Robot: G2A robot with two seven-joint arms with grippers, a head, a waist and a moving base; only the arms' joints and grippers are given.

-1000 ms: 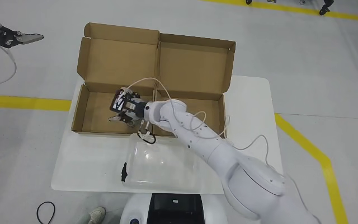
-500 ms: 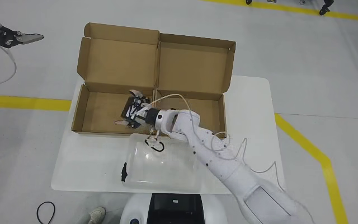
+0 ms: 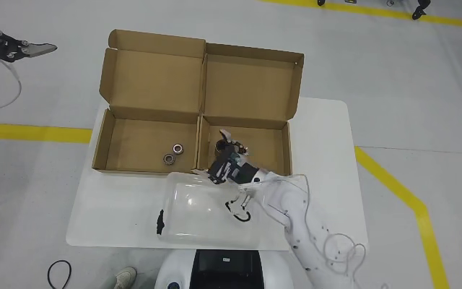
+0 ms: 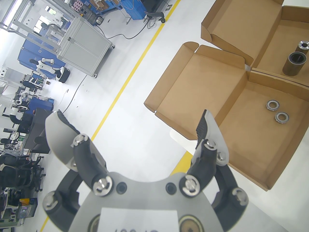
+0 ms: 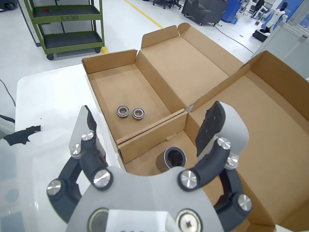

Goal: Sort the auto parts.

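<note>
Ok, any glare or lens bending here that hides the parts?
Top view: pale sheen on the clear plastic cover, yet the two silver bearing rings read plainly. Left and right wrist views: the wide lens bows the edges of the brown cardboard boxes; no glare inside them.

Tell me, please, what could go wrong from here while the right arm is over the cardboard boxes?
1. The open right tool hangs close to the wall between the boxes; lowering could snag the cardboard and shift both.
2. The dark sleeve stands upright beneath it; an off-centre touch might tip it.
3. A shove could scatter the two bearings lying loose next door.
</note>
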